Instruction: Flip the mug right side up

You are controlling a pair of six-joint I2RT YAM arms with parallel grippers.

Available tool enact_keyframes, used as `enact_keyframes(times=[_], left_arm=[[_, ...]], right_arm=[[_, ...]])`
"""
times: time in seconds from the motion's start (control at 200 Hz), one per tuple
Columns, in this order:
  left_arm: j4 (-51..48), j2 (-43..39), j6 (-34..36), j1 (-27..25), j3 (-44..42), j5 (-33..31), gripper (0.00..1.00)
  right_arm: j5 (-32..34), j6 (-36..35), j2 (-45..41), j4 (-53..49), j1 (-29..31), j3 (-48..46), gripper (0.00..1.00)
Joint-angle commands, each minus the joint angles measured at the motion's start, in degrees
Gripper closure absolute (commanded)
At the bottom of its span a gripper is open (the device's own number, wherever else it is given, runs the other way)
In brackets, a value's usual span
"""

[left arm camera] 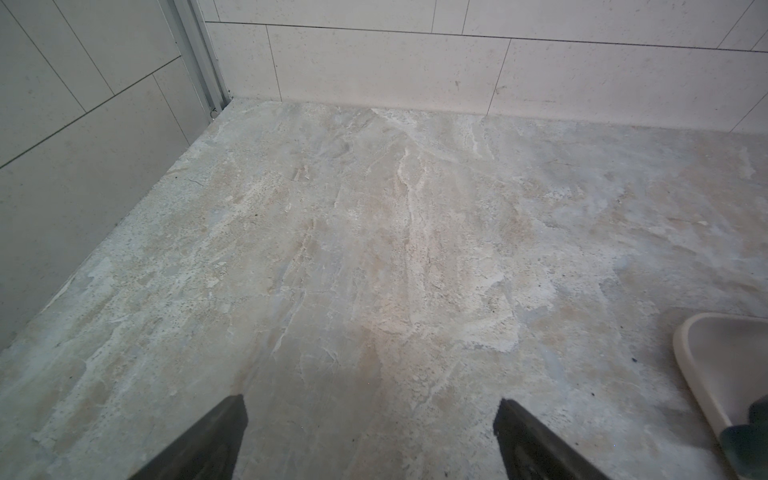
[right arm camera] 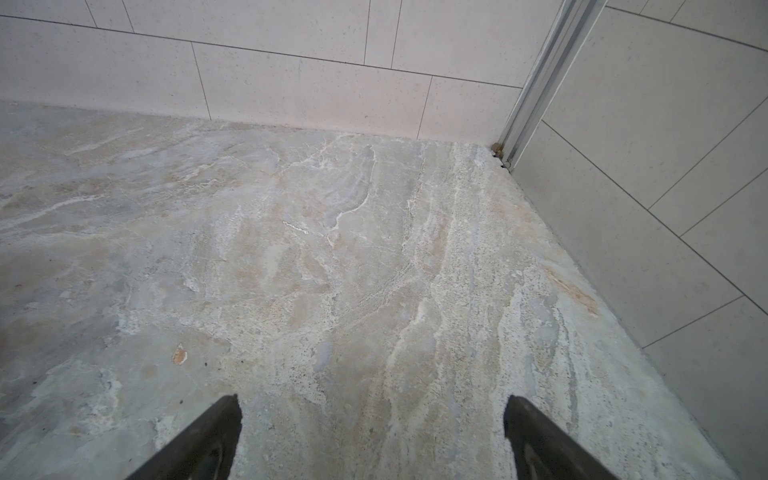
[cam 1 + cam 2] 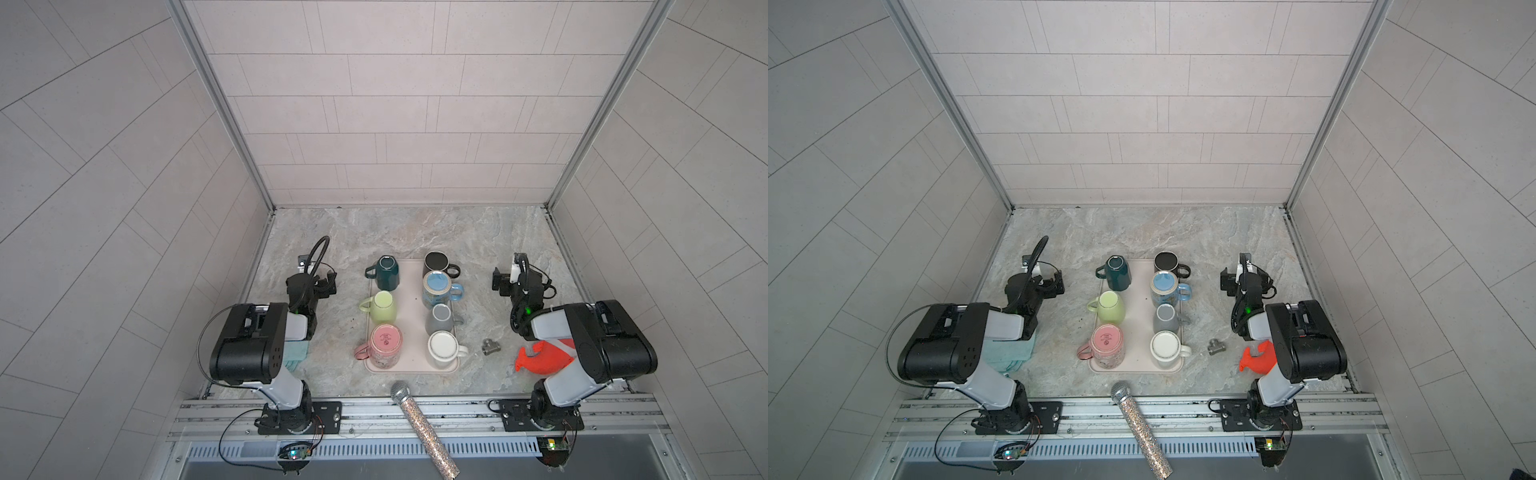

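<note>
L grip: jaws apart, empty, over bare tabletop, left of tray
R grip: jaws apart, empty, right of tray
Pink mug: I read it base-up, tray near-left corner, 1 of 7 there

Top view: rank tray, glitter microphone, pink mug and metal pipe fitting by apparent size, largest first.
1. tray
2. glitter microphone, though likely nearer the camera, which flatters it
3. pink mug
4. metal pipe fitting

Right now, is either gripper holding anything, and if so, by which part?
Nothing is held. The left gripper and the right gripper are both open, with only countertop showing between their jaws.
</note>
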Motion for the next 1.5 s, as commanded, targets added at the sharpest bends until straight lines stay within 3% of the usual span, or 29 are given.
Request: enact_keyframes(times=[0.0, 0.245, 0.405, 0.525, 0.711, 0.891, 1.061, 1.206, 1.361, 1.496], left_arm=[[0.18, -0.71, 0.82, -0.06, 1.35, -0.49, 0.00], [0.69, -2.03, 0.45, 0.02, 0.74, -0.91, 0.00], [-11.51, -10.57, 0.23, -0.38, 3.42, -3.95, 0.00], [-20.41, -18.19, -2.94, -2.01, 6.33, -8.48, 0.00], [-32.37, -25.33, -13.94, -2.53, 13.37, -1.52, 0.01], [-46.16, -25.88, -18.25, -4.49, 22.28, 3.67, 0.04], [-50.76, -27.13, -19.63, -7.14, 25.46, 7.07, 0.05], [-51.04, -28.81, -19.76, -8.84, 25.41, 8.74, 0.04], [-51.27, -29.58, -17.95, -9.47, 24.85, 5.42, 0.04], [-51.28, -29.67, -17.91, -9.45, 25.12, 6.05, 0.04]], right_arm=[[0.55, -0.32, 0.01, 0.54, 0.06, -0.01, 0.01], [-0.34, -1.07, -3.99, -2.47, 0.26, 0.12, 0.03], [-0.44, -1.11, -16.27, -19.61, 0.39, 4.41, 0.04], [-0.07, 1.67, -25.25, -38.40, 1.29, 11.21, 0.06], [-1.15, 6.87, -30.58, -68.33, 6.61, 28.34, 0.10], [-6.51, 14.17, -24.33, -92.09, 11.72, 46.33, 0.12], [-14.40, 16.62, -13.96, -110.04, 11.87, 62.05, 0.18], [-22.64, 17.73, -6.47, -115.54, 10.09, 69.05, 0.22], [-36.07, 27.88, 0.05, -115.39, 7.07, 73.32, 0.29], [-38.93, 35.30, 3.52, -114.34, 5.43, 73.03, 0.30]])
